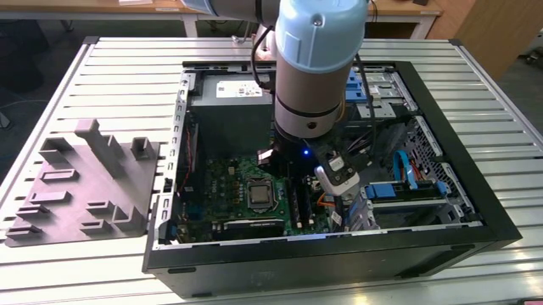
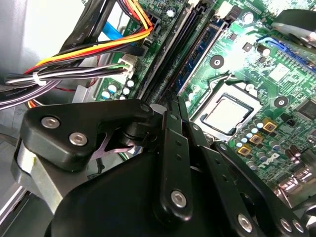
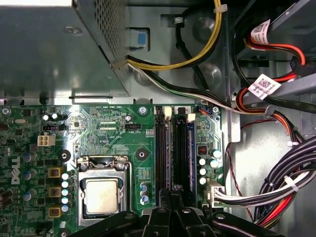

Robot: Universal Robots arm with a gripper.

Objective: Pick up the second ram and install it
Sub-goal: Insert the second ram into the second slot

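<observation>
Aluminium slats make up the surface (image 1: 127, 70), and on it lies an open black computer case (image 1: 458, 210) with the robot arm (image 1: 314, 70) reaching down into it. At the exterior view's left, apart from the case, sits a grey moulded fixture (image 1: 85, 184). The pincer (image 1: 337, 190) hangs low over the green motherboard (image 1: 225, 184), to the exterior view's right of the processor socket (image 1: 257, 194). In both wrist views its tip (image 2: 173, 106) (image 3: 170, 195) sits just over one end of the black memory slots (image 3: 160, 148), which run side by side next to the socket (image 3: 101, 195). The second ram (image 2: 200, 47) (image 3: 190, 153), a dark blue-green strip, stands on edge among those slots, parallel to the rails and reaching away from the pincer toward the pale latches at the far end. The pincer is closed; whether it is touching the stick cannot be told from these views. Beyond the slots lies the grey power supply (image 3: 49, 49), and a bundle of red, yellow, black and white cables (image 3: 276, 192) runs along the side of the board nearest the slots.
</observation>
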